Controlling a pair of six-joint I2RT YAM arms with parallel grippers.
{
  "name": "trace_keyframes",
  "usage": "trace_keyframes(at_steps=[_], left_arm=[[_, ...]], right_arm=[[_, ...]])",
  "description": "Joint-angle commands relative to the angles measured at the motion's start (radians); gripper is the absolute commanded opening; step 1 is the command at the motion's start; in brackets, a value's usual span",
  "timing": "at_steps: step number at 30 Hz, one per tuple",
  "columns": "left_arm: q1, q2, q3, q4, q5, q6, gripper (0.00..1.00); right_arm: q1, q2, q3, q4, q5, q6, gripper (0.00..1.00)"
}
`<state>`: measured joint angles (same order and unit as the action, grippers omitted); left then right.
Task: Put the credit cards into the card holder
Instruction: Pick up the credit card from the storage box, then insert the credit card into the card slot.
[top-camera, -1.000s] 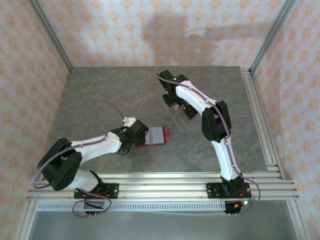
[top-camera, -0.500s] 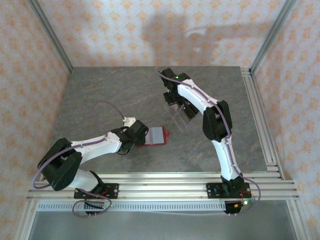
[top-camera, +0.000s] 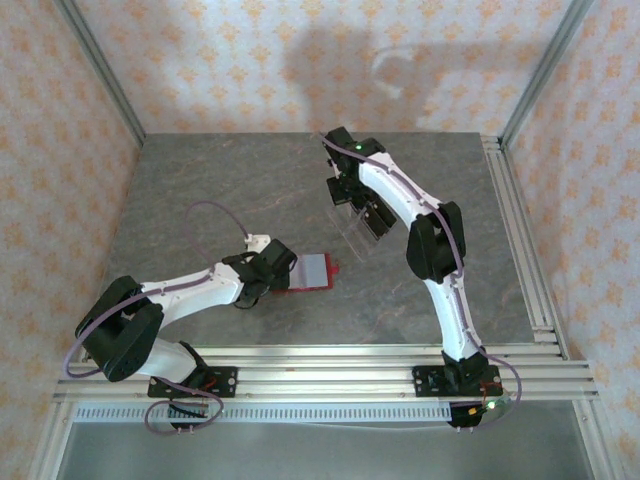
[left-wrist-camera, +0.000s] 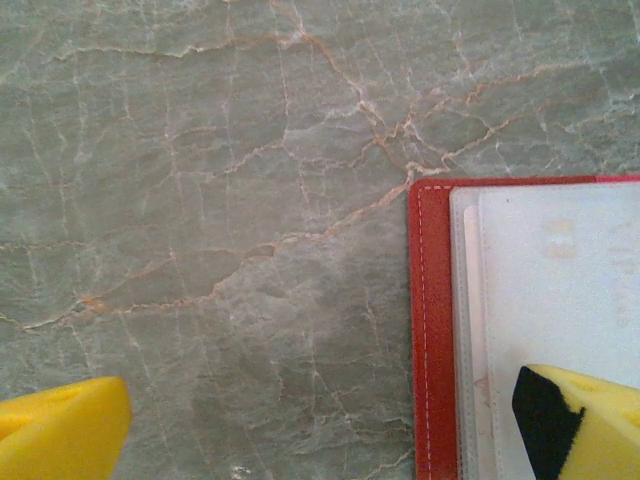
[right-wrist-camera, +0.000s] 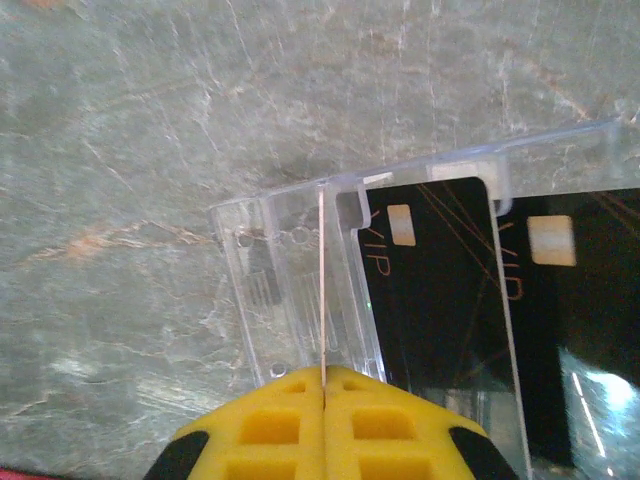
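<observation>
- My left jaws sit low at the left edge of the red card holder (top-camera: 298, 289) on the grey bench (top-camera: 200, 190).
- A pale credit card (top-camera: 316, 269) lies on the card holder.
- My right jaws hang farther off, over a clear plastic stand (top-camera: 362, 238).

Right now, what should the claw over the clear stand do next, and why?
Probably lift straight up: the right claw is shut on a thin card, edge-on over the clear stand, and the red wallet lies open under the left claw.
</observation>
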<state>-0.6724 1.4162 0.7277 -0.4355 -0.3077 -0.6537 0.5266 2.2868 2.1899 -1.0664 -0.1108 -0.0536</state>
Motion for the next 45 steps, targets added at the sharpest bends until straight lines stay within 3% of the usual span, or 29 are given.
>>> trace_keyframes(at_steps=[1, 9, 14, 19, 27, 34, 45], left_arm=[[0.019, -0.028, 0.048, -0.057, -0.051, 0.014, 1.0], [0.03, -0.074, 0.06, -0.066, -0.041, 0.075, 1.0], [0.03, -0.06, 0.056, -0.035, -0.003, 0.106, 1.0], [0.03, -0.046, 0.038, 0.036, 0.044, 0.151, 1.0], [0.03, -0.003, 0.013, 0.107, 0.086, 0.174, 1.0], [0.03, 0.043, 0.007, 0.087, 0.038, 0.134, 1.0], [0.03, 0.082, -0.015, 0.013, -0.041, 0.063, 1.0]], right_arm=[[-0.002, -0.04, 0.054, -0.04, -0.051, 0.004, 0.0], [0.01, -0.205, -0.067, 0.029, -0.194, 0.076, 0.0], [0.039, -0.414, -0.41, 0.272, -0.293, 0.206, 0.0], [0.072, -0.632, -0.844, 0.654, -0.401, 0.388, 0.0], [0.136, -0.794, -1.247, 1.056, -0.403, 0.574, 0.0], [0.166, -0.777, -1.367, 1.251, -0.411, 0.653, 0.0], [0.169, -0.699, -1.422, 1.41, -0.466, 0.689, 0.0]])
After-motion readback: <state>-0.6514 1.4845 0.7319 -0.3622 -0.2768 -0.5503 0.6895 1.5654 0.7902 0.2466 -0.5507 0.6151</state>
